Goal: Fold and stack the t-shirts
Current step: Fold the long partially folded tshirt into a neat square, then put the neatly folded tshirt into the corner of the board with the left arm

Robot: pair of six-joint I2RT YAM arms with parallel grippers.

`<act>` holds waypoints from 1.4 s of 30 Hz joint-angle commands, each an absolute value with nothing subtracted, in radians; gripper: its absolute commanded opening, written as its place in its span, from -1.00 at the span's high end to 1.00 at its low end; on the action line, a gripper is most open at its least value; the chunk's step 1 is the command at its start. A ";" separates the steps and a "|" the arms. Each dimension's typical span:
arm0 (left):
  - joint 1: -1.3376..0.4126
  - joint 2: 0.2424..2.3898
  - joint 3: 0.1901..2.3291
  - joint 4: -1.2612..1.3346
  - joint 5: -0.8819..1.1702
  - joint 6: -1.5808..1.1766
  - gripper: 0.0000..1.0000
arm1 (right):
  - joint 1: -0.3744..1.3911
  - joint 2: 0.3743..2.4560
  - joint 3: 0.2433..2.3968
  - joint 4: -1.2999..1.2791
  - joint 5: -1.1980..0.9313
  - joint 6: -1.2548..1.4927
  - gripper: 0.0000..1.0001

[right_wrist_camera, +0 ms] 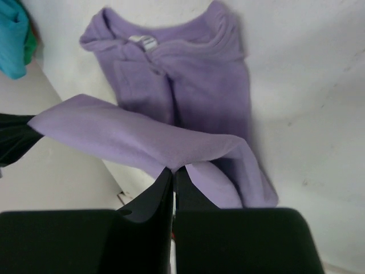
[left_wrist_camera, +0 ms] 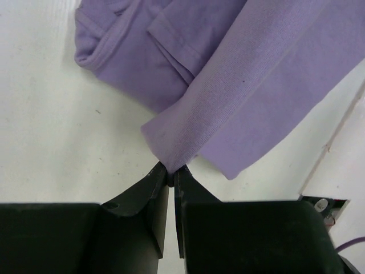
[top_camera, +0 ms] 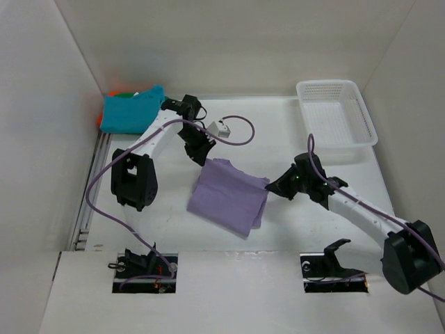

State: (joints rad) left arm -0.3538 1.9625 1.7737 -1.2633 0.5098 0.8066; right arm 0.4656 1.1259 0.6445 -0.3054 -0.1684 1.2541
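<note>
The lavender t-shirt [top_camera: 226, 195] lies partly folded in the middle of the table. My left gripper [top_camera: 202, 158] is shut on its far left corner; the left wrist view shows the pinched cloth [left_wrist_camera: 188, 131] at my gripper [left_wrist_camera: 171, 171]. My right gripper [top_camera: 272, 185] is shut on the right edge and holds a fold of the shirt [right_wrist_camera: 142, 137] lifted over the body and collar, as my gripper [right_wrist_camera: 173, 171] shows in the right wrist view. The teal shirt [top_camera: 132, 111] lies on the orange one [top_camera: 103, 122] at the far left corner. A green shirt shows in part under the teal one.
A white mesh basket [top_camera: 336, 120] stands at the far right. A small white and grey camera is mounted on the left arm's wrist, with a purple cable [top_camera: 240, 132] looping beside it. White walls enclose the table on three sides.
</note>
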 commanded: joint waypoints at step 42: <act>-0.140 1.824 1.310 -0.819 0.618 0.334 -1.00 | 0.671 1.385 0.670 -0.203 0.089 1.170 -0.30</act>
State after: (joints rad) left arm -0.1318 1.8412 1.3502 -0.8795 0.5640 0.3611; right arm 0.6369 1.3334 0.6403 -0.2249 0.0395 1.1351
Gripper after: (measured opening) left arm 0.997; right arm 0.647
